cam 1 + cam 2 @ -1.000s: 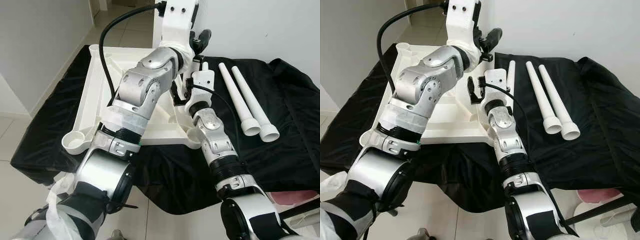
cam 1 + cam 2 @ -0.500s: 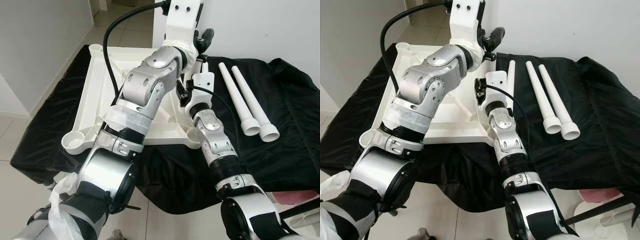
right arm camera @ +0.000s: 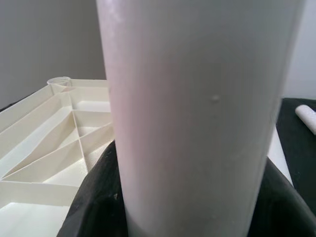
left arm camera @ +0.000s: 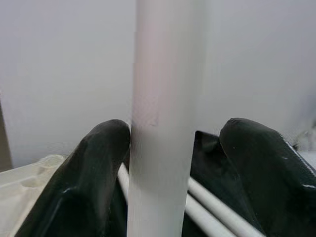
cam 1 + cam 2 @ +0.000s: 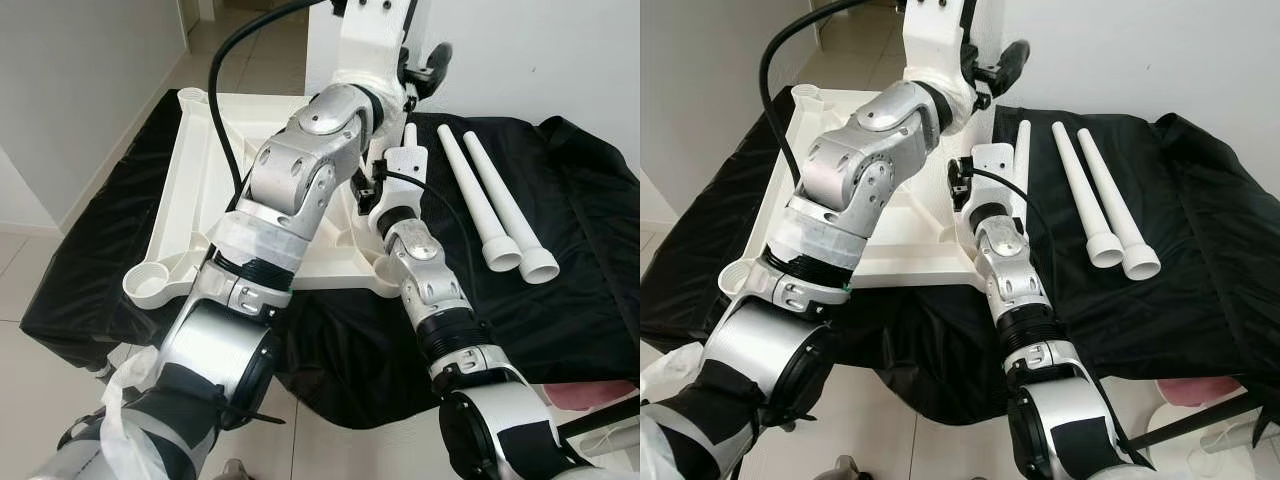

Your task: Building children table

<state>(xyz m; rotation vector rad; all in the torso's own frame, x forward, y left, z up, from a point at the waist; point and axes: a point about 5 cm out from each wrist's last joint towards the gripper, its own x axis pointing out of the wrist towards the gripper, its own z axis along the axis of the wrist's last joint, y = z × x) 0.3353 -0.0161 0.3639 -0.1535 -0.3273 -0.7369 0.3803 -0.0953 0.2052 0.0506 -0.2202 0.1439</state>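
1. Left eye view — upturned white tabletop [image 5: 190,200] lies rib-side up on a black cloth [image 5: 600,260]. Left arm reaches high over its far side; left pincer [image 5: 425,72] is up by the white wall, one black finger [image 5: 436,62] visible. Right pincer [image 5: 372,185] sits low over the tabletop's near-right part. Two loose white legs [image 5: 495,215] lie side by side on the cloth, right of the tabletop, flared ends toward the robot.
2. Right eye view — a third leg [image 5: 1021,160] lies just beside the tabletop's right edge, near the right wrist.
3. Left wrist view — an upright white leg [image 4: 165,118] stands between the two black fingers [image 4: 94,173]; one touches it, the other stands off, so the pincer is partly open around it, not clamped.
4. Right wrist view — a white leg [image 3: 197,113] up close, black fingers [image 3: 98,197] pressed on both sides — closed on it; the tabletop's ribs [image 3: 54,148] behind.
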